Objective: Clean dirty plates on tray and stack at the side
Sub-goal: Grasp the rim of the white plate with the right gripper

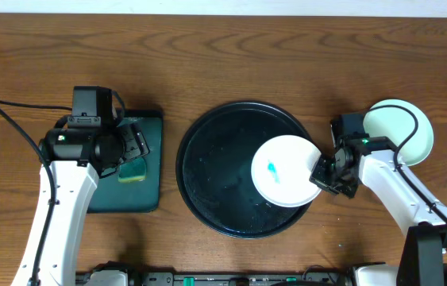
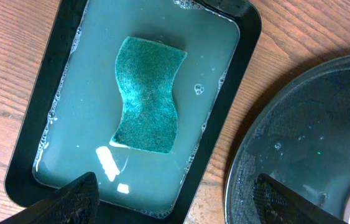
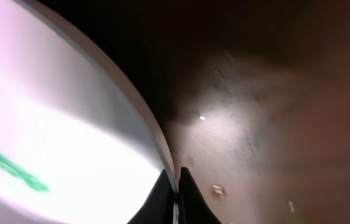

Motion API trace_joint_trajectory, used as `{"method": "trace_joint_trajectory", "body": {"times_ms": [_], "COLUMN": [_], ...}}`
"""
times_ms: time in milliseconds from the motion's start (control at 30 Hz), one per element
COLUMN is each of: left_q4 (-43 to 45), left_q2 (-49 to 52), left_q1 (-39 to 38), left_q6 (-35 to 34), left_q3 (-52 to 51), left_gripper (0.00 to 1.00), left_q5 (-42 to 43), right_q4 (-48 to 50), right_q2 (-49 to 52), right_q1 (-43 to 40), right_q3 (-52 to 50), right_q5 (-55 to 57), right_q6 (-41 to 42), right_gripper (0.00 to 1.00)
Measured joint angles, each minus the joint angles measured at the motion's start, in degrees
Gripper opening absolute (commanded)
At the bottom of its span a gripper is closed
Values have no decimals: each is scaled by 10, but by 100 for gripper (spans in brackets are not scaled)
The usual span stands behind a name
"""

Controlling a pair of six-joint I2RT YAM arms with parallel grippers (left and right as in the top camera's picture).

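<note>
Right claw (image 3: 173,196), nearest the right wrist lens, is clamping the rim of the white plate (image 1: 285,171), with one finger on each face of the right edge. Plate is carrying a small teal-blue smear (image 1: 272,170) at centre. It is lying inside the round black tray (image 1: 207,159), on the right half, with the gripped edge reaching over the tray's rim. Tray floor is showing scattered water droplets.

Pale mint-green plate (image 1: 386,123) is sitting on the bare wood counter (image 1: 223,56) to the right of the black tray, partly covered by the right arm. Cannot tell whether it is one plate or two stacked.

Left claw (image 2: 178,205) is hanging with fingers spread wide above the rectangular dark green tray (image 2: 50,112), holding nothing. That tray is holding cloudy soapy water with bubbles along the walls. Green wavy-edged sponge (image 2: 148,95) is lying flat in the water near the middle. Green tray is sitting just beside the black tray, with a strip of counter showing between them.
</note>
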Motion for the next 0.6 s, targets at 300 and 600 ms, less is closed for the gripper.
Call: {"method": "trace_joint_trajectory", "body": {"times_ms": [300,600], "left_q4": [0,9], "left_q2": [0,37], "left_q1": [0,0], "left_q6": [2,9], "left_q3": [0,0], "left_gripper": [79,71], "left_q5": [-10,-64], "right_q4": [149,190], "right_q2": [2,21], "right_q1": [78,80], "right_q3": [-6,-6], "right_q5": [-60,-71], "right_q6": [-76,-56], "right_gripper": [2,2]}}
